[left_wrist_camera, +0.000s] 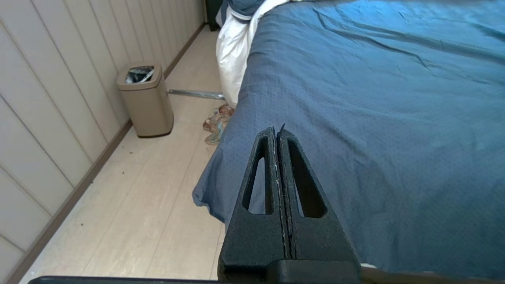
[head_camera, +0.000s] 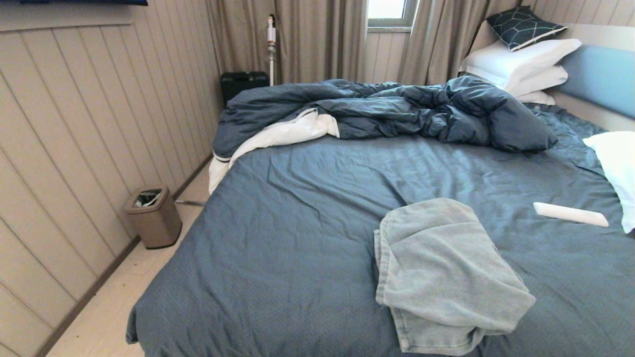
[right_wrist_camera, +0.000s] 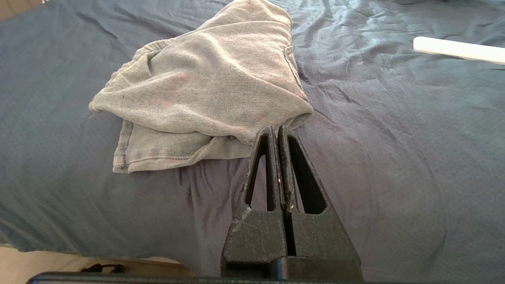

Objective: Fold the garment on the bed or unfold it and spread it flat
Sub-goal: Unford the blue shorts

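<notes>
Head view: garment (head_camera: 446,272) lies folded over on bed (head_camera: 297,223), well short of duvet (head_camera: 387,109). Soft, light, floppy denim; pinch hem corner. Left gripper (left_wrist_camera: 277,132), right gripper (right_wrist_camera: 277,130) pressed together, empty.

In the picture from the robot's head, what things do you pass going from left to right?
Bin → black case → folded shorts → flat white thing → white pillow.
</notes>
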You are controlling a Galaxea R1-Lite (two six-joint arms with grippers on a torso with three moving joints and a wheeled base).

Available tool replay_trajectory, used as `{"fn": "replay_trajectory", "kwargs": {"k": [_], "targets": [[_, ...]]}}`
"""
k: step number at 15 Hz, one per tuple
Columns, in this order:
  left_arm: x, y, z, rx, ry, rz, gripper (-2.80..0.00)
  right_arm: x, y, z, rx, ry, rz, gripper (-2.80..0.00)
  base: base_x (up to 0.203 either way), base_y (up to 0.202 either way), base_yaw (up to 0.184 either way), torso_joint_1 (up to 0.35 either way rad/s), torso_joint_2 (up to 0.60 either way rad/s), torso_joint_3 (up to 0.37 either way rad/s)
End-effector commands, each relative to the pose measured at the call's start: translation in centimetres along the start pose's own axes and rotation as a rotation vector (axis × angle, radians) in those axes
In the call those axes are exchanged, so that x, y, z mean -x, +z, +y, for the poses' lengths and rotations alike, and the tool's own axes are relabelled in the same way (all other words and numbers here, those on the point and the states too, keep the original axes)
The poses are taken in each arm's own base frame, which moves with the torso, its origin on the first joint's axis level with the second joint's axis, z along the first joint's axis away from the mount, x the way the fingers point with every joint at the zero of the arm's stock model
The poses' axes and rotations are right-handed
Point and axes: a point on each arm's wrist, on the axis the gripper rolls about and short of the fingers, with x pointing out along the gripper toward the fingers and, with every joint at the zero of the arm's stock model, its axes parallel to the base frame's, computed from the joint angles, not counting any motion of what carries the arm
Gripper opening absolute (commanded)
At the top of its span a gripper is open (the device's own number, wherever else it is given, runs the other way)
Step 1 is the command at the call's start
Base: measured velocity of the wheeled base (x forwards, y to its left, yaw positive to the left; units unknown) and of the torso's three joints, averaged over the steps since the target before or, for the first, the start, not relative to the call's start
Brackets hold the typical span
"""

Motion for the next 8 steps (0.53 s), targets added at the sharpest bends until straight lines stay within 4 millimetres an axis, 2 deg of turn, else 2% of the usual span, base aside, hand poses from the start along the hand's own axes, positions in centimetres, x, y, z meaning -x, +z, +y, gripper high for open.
{"fn": "replay_trajectory", "kwargs": {"k": [1, 4, 6, 8], "targets": [[0.0, 0.0, 0.0, 0.000, 0.000, 0.001, -2.80, 0.0, 0.1, 0.0, 0.002, 0.000, -0.002, -2.80, 0.000, 0.000, 0.000, 0.000, 0.00, 0.000], [0.0, 0.0, 0.0, 0.000, 0.000, 0.001, -2.80, 0.1, 0.1, 0.0, 0.026, -0.004, 0.043, -2.80, 0.000, 0.000, 0.000, 0.000, 0.00, 0.000], [0.0, 0.0, 0.0, -0.006, 0.000, 0.000, -2.80, 0.1, 0.2, 0.0, 0.031, -0.004, 0.149, -2.80, 0.000, 0.000, 0.000, 0.000, 0.00, 0.000], [0.0, 0.0, 0.0, -0.002, 0.000, 0.000, -2.80, 0.1, 3.6, 0.1, 0.028, 0.011, 0.131, -2.80, 0.000, 0.000, 0.000, 0.000, 0.00, 0.000]]}}
